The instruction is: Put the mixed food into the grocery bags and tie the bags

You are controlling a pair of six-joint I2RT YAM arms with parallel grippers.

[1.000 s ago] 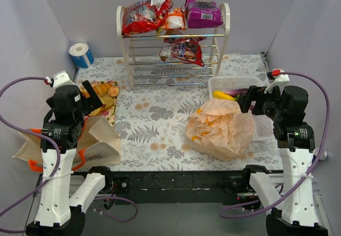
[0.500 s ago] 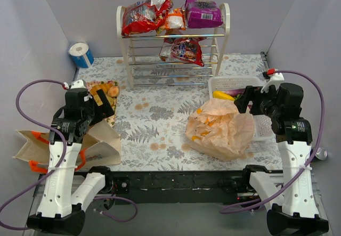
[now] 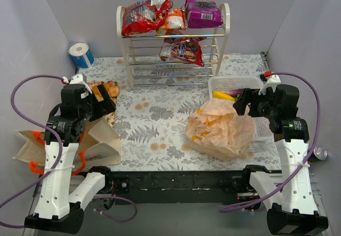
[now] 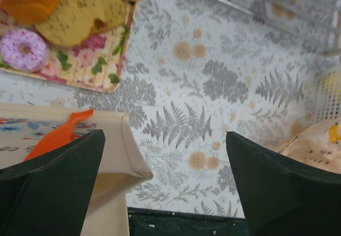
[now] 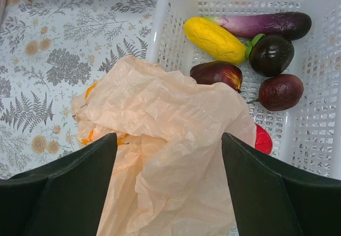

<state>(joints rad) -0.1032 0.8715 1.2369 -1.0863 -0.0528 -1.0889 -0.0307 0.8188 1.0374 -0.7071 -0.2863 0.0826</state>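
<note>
Two bags to fill, neither tied yet. Peach plastic bag (image 3: pixel 221 127) slumped at the right of the table (image 3: pixel 160 113), just in front of the white basket (image 5: pixel 160 28) and overlapping its near left corner. Some orange-yellow showing through the film, impossible to say whether fruit or print. Beige canvas tote (image 3: pixel 101 140) with orange handles at the near left corner. Snack packets (image 3: pixel 146 15) up on the white rack (image 3: pixel 176 35) at the far side. Small fruit (image 5: pixel 214 39) in the basket beside a long eggplant (image 5: pixel 261 24).

Right gripper (image 5: pixel 169 140) hovering over the plastic bag, jaws spread wide, nothing between them. Left gripper (image 4: pixel 164 137) same story: wide open, empty, above the cloth just right of the tote's edge, pastry tray (image 4: pixel 80 60) a bit farther back.

Handling guesses:
- **Plastic bag:** probably feather-light, floppy and slippery. Pinch a fold of film near the opening rather than the middle, otherwise likely to bunch up or slide. Can't make out the mouth or handles from here.
- **Tote:** stiffer-looking but still collapsible. Go for the hem or an orange handle.
- **Packets:** probably puffy, crinkly and slick. Grab a sealed end seam and go easy on the squeeze.
- **Fruit:** firm, roundish, prone to rolling. Close across the widest part.
</note>
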